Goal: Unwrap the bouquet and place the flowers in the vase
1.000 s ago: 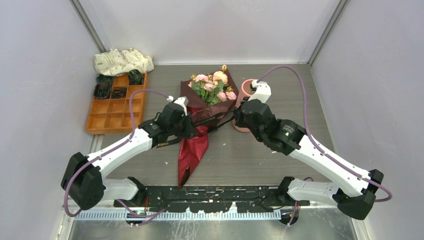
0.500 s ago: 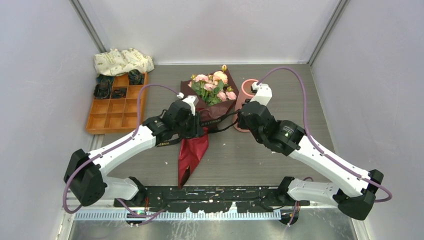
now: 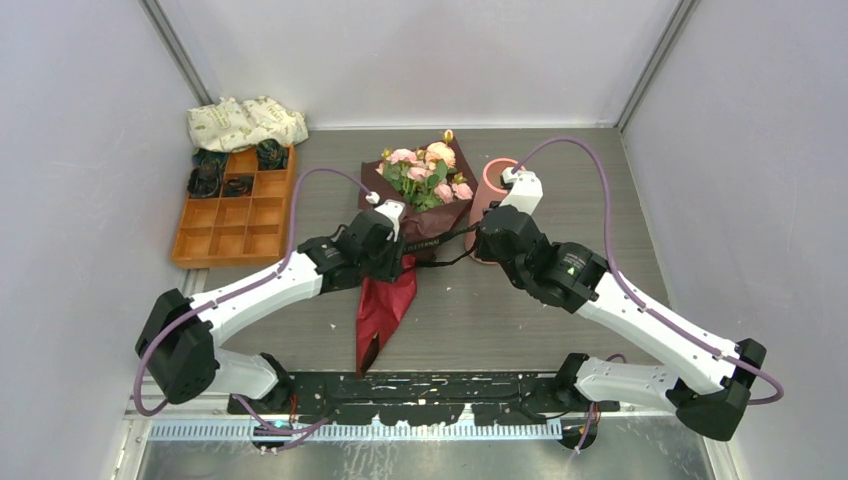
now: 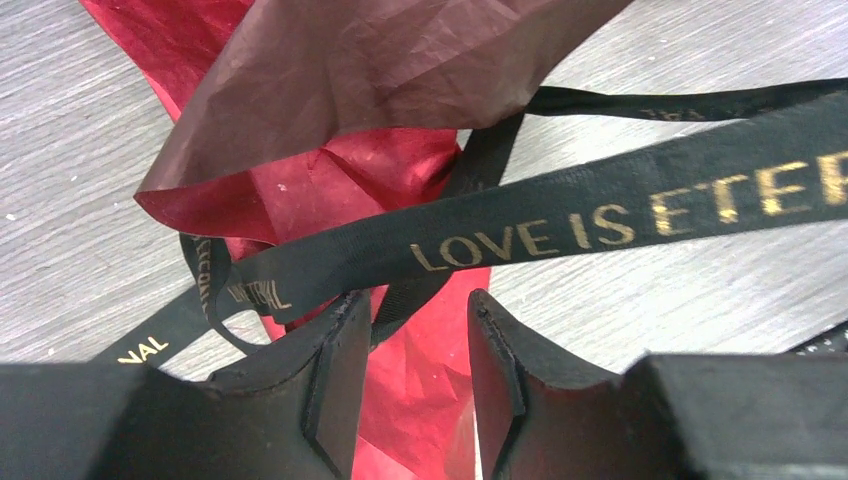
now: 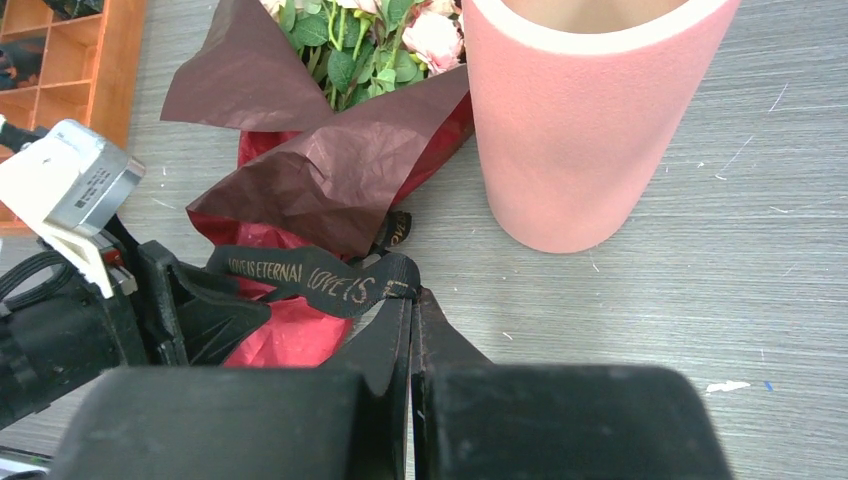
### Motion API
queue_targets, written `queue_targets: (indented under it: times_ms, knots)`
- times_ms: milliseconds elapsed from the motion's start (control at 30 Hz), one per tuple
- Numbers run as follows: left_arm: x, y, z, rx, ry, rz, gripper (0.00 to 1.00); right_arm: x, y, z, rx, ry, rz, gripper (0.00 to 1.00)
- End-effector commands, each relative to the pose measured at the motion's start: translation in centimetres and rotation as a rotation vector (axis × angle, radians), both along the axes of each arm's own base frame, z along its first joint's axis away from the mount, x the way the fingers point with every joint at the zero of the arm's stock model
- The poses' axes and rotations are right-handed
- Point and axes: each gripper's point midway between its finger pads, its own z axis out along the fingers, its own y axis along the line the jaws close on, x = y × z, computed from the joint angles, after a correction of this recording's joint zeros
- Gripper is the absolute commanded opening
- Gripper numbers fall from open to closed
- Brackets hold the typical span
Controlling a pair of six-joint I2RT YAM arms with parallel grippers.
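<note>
Overhead, the bouquet (image 3: 420, 205) was seen lying on the counter (image 3: 620, 200) between the two arms. Its long axis ran from the flowers (image 3: 428, 170) at the far end to the paper tail pointing toward the arm bases. The vase (image 3: 490, 190) was set upright just beside the blooms, on their right, and was partly hidden by the right arm. A black ribbon (image 3: 440, 238) was stretched across the waist of the wrap, between the left pincer (image 3: 398, 258) and the right pincer (image 3: 474, 236). The two were held on opposite sides of the bundle, and the left was clearly nearer.

From the left wrist, the left pincer was shown with its jaws parted to a middling gap and nothing clamped. The lettered ribbon was drawn crosswise just ahead of the fingertips (image 4: 345, 320). A slack loop of it was laid at the mouth of the gap, over the maroon paper (image 4: 380, 70).

From the right wrist, the right pincer was shown pressed shut, with the ribbon's end apparently nipped at its tips. From there the band was led leftward across the wrap. The coming move was judged to turn on that line: the tie would be loosened by a pull along it, away from the bouquet.
</note>
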Motion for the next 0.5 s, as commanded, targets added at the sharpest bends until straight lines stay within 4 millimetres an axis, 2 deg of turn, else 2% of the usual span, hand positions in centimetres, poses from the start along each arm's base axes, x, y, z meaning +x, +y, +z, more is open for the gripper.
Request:
queue_targets:
  times_ms: [0, 200, 367, 467]
  knots:
    - [0.8, 0.0, -1.0, 0.045, -0.040, -0.006, 0.41, 0.2, -0.3, 2.0, 0.057, -0.058, -0.022, 0.01]
    - [0.1, -0.5, -2.3, 0.072, -0.030, -0.019, 0.36, 0.2, -0.5, 1.9, 0.053, -0.062, -0.026, 0.01]
    - [-0.4, -0.4, -3.4, 0.097, -0.017, -0.013, 0.25, 0.3, -0.5, 1.9, 0.055, -0.062, -0.025, 0.01]
    - [-0.5, -0.2, -4.3, 0.116, 0.001, -0.003, 0.25, 0.2, -0.5, 1.9, 0.058, -0.063, -0.023, 0.01]
